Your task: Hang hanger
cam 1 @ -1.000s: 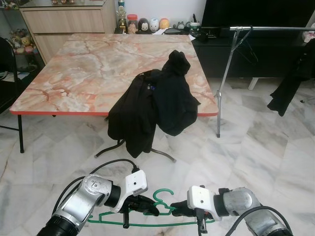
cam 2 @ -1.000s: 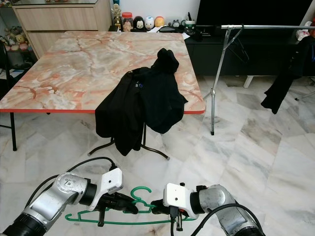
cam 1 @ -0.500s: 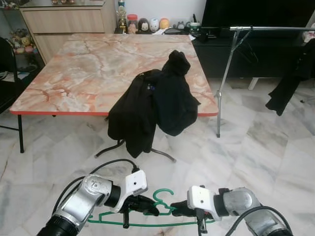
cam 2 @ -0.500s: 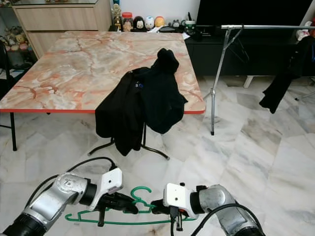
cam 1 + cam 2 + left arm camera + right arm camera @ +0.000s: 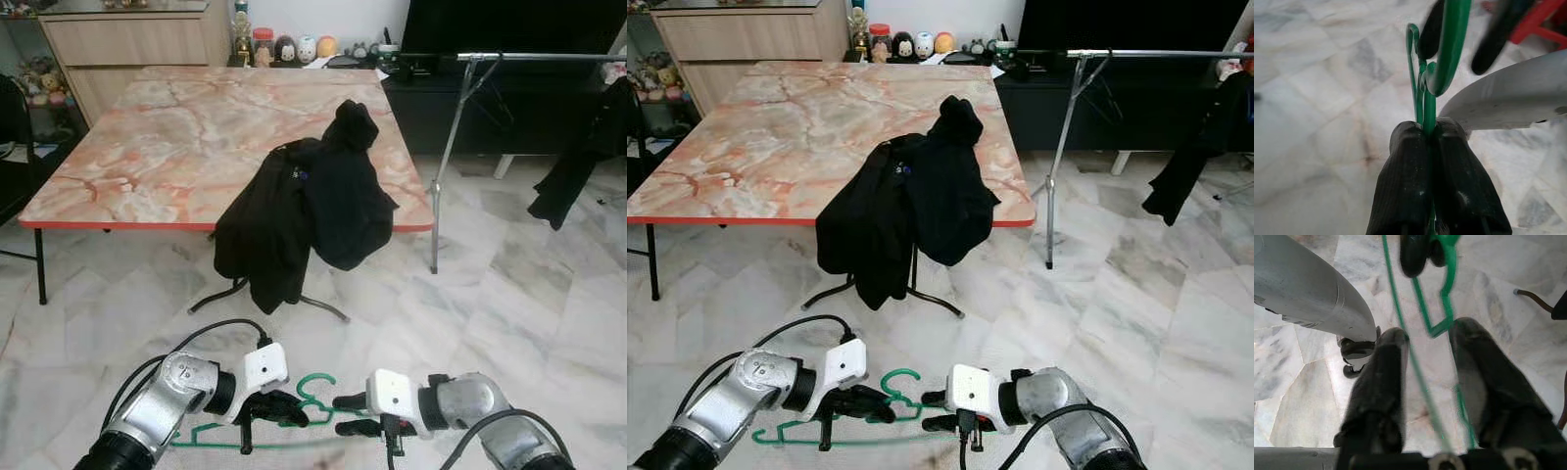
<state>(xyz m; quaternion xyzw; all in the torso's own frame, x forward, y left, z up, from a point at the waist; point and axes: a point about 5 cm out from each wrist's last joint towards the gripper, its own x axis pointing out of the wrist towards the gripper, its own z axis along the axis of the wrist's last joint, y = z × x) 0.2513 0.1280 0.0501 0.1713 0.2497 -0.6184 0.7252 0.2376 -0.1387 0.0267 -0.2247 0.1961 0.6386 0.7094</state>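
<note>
A green wire hanger (image 5: pixel 315 388) hangs low over the marble floor in front of me. My left gripper (image 5: pixel 285 408) is shut on it just below the hook; the left wrist view shows both pads pinching the green wire (image 5: pixel 1426 117). My right gripper (image 5: pixel 349 414) is open beside the hook. In the right wrist view its fingers (image 5: pixel 1382 382) stand apart, with the hanger's wire (image 5: pixel 1420 377) running between them untouched. A metal clothes rail (image 5: pixel 534 57) on a thin pole stands at the far right, beyond the table.
A marble-topped table (image 5: pixel 147 137) with a red edge stands ahead, a black jacket (image 5: pixel 304 211) draped over its front edge. A black garment (image 5: pixel 578 166) hangs from the rail at the right. A black TV cabinet and a wooden sideboard line the far wall.
My right gripper has opened and let go of the hanger, whose right side has dropped. The left gripper keeps its hold.
</note>
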